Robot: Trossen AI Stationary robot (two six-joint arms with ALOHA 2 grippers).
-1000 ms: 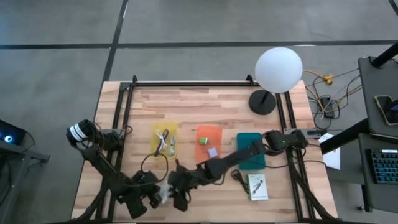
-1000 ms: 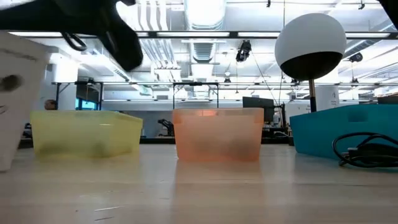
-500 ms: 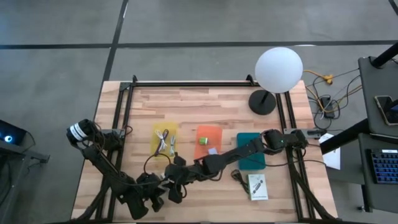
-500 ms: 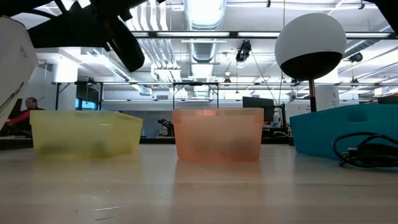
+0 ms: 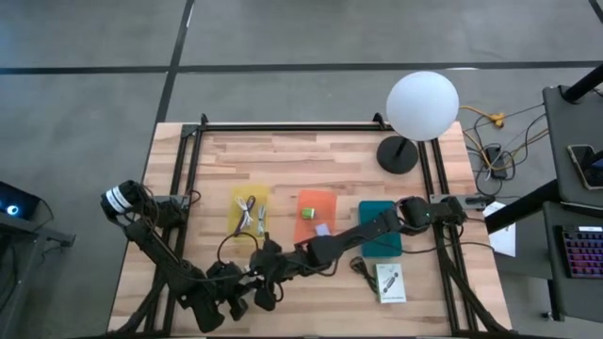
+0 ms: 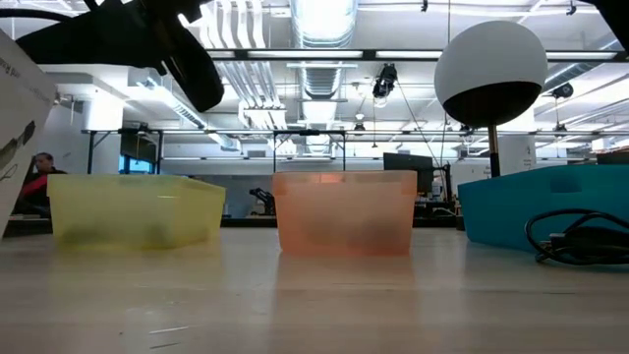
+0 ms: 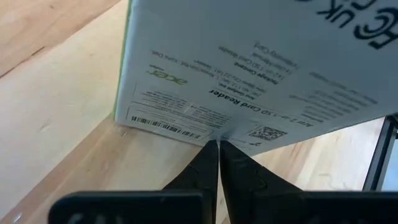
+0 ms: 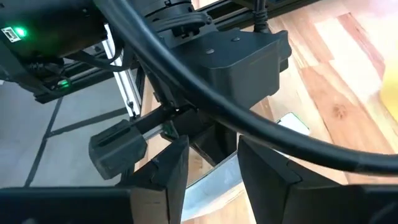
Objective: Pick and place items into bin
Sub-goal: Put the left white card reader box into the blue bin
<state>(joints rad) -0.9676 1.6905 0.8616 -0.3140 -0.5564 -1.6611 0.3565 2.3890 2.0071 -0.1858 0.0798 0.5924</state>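
Note:
A white printed packet (image 7: 249, 68), marked as a card reader, is between my right gripper's fingers near the table's near edge (image 5: 247, 282). In the low view the packet (image 6: 18, 118) shows tilted at the left edge. My right gripper (image 8: 211, 165) is open and reaches across from the right (image 5: 266, 282). Its fingers stand on either side of the packet's edge (image 8: 214, 183), facing the left gripper's housing. A second white packet (image 5: 389, 282) and a black cord (image 5: 361, 268) lie flat on the table. My left gripper is shut and empty, its fingertips at the white packet's lower printed edge (image 7: 214, 138), below the barcode and QR mark. The packet stands tilted above the fingers. Whether my right gripper touches the packet I cannot tell.
Three bins stand in a row at mid-table: yellow (image 5: 248, 212) with cords, orange (image 5: 317, 215) with a green and a pale cube, teal (image 5: 380, 229). A lamp with a white globe (image 5: 422, 104) stands at the far right. Bare wood lies toward the far edge.
The white packet was already tilted and has turned a little. The right gripper has moved from the near edge a little toward the far and left, closer to the left gripper.

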